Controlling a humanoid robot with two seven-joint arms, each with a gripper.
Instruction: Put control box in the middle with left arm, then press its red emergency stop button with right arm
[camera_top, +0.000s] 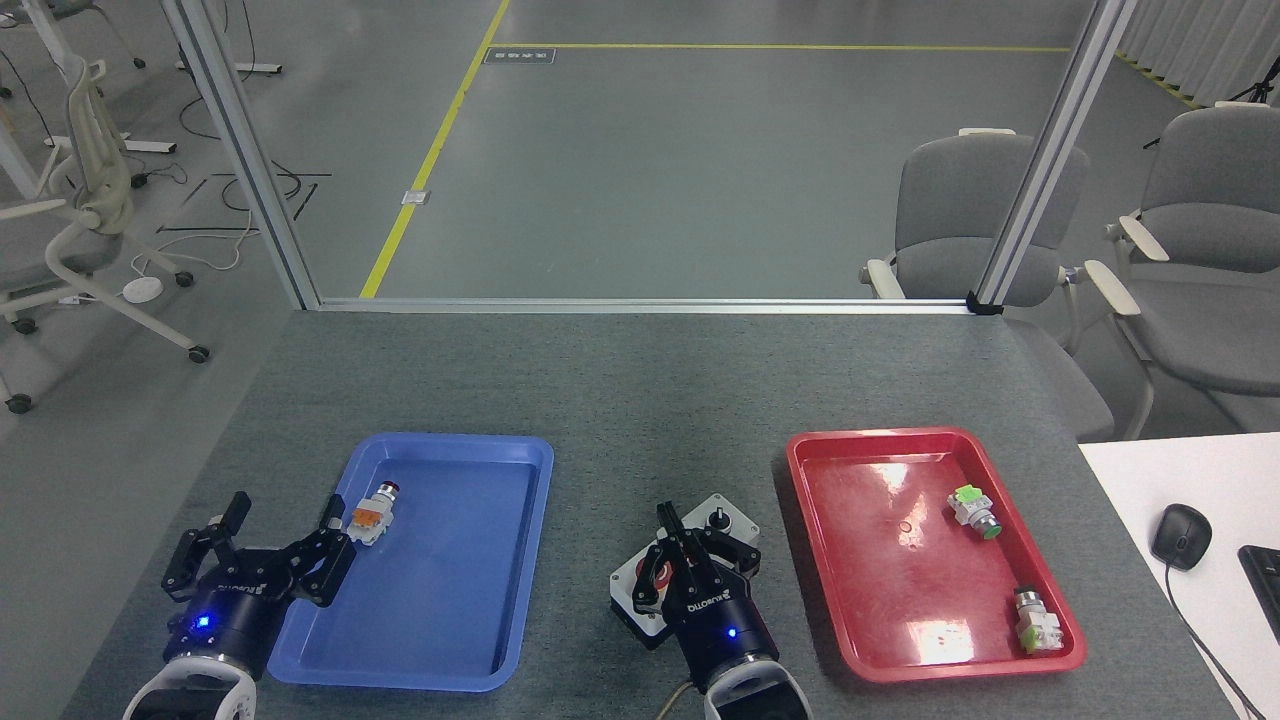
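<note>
Two trays flank your work area: the blue tray (440, 640) on the left and the red tray (860, 640) on the right, with the control box (632, 583) lying at a slant on the bare grey felt (640, 400) between them. Your right gripper (690, 545) sits directly over the box, covering most of its top; only the black knob (716, 518) at the far end and a sliver of red (662, 576) by the fingers show. You probably have the fingers drawn close together, but from behind I cannot tell for sure, nor whether they touch the button. Your left gripper (283, 520) rests at the blue tray's near-left edge, fingers spread wide and holding nothing, just beside a small orange-and-white switch (371, 515).
</note>
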